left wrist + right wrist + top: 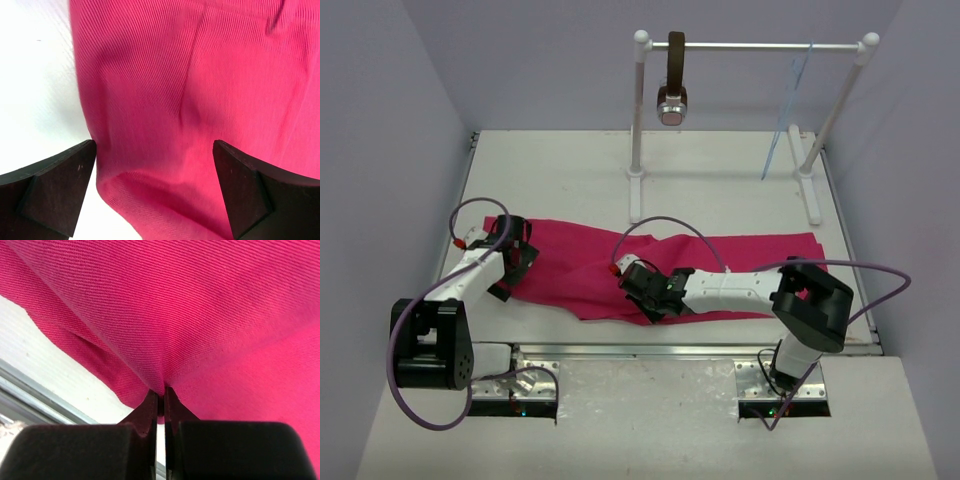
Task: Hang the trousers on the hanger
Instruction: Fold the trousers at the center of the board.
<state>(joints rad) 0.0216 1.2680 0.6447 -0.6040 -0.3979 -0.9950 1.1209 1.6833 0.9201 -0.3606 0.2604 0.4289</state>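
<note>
Magenta-pink cloth lies in a long band across the near half of the white table (560, 170). These are the trousers (570, 265), spread flat from left to right, with a few shallow creases showing in the wrist views. The right gripper (648, 300) is down on the cloth close to its near edge, about midway along. Its wrist camera shows the two dark fingers (147, 412) squeezed together, with a small ridge of fabric puckered up and caught between the tips. The right arm lies low over the right half of the trousers.

At the left end, the left gripper (515, 252) sits with its jaws spread wide. One finger (50, 187) is over bare table and the other over the cloth, with the rounded corner of the trousers between them. I cannot tell whether either finger touches the fabric.

The hanger (788, 110) is well apart from all this, at the far side of the table. It is thin and pale blue, seen almost edge-on, and hangs at a slant from the white rail (750, 46) near the right post. A brown strap (674, 75) with a round metallic end hangs from the same rail near the left post.
</note>
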